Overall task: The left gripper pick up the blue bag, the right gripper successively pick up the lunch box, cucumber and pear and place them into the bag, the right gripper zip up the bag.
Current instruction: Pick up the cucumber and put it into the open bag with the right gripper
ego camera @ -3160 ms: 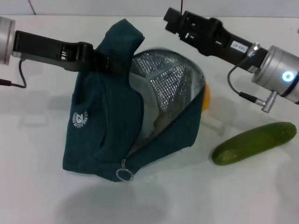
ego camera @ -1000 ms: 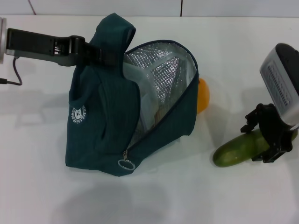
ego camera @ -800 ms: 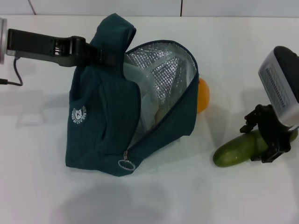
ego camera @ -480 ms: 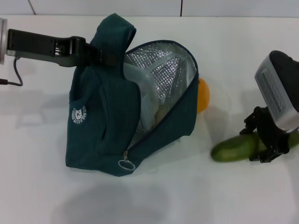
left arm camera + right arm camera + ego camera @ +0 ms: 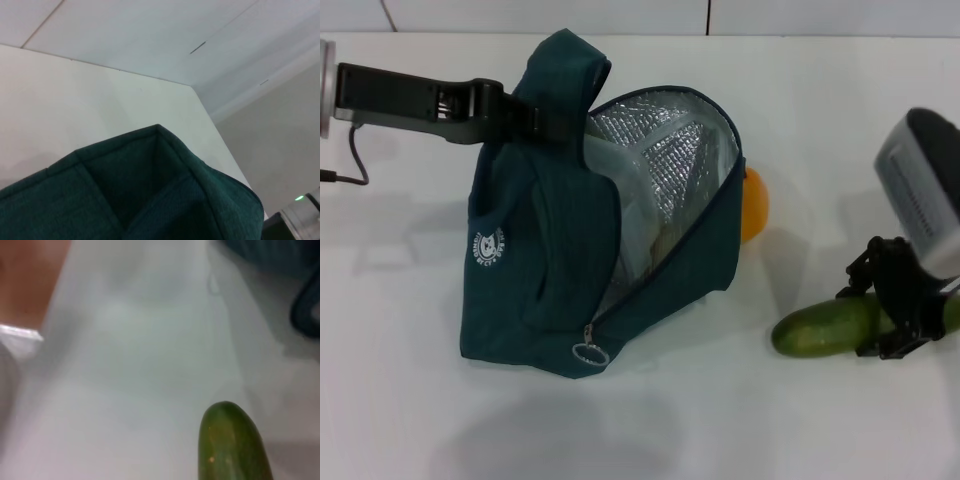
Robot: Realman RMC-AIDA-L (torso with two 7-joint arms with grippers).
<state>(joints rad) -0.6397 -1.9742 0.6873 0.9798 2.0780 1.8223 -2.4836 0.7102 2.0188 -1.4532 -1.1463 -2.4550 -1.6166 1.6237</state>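
Note:
The blue bag [image 5: 545, 260] stands open on the white table, its foil lining showing. My left gripper [image 5: 532, 118] is shut on the bag's handle and holds the top up. The bag's fabric fills the bottom of the left wrist view [image 5: 150, 195]. The lunch box [image 5: 632, 205] shows pale inside the bag. The pear [image 5: 755, 203] lies on the table just behind the bag's right side. The cucumber [image 5: 818, 329] lies at the right; my right gripper [image 5: 883, 312] straddles its right half, fingers closed on it. The cucumber's tip shows in the right wrist view [image 5: 232, 445].
The bag's ring zipper pull [image 5: 586, 353] hangs at the bag's front lower corner. The table [image 5: 720, 420] is bare white in front and to the left. A wall seam runs along the far edge.
My right arm has come from above the bag down to the cucumber and closed on it. The cucumber has turned to lie more level. The left arm and bag have stayed put.

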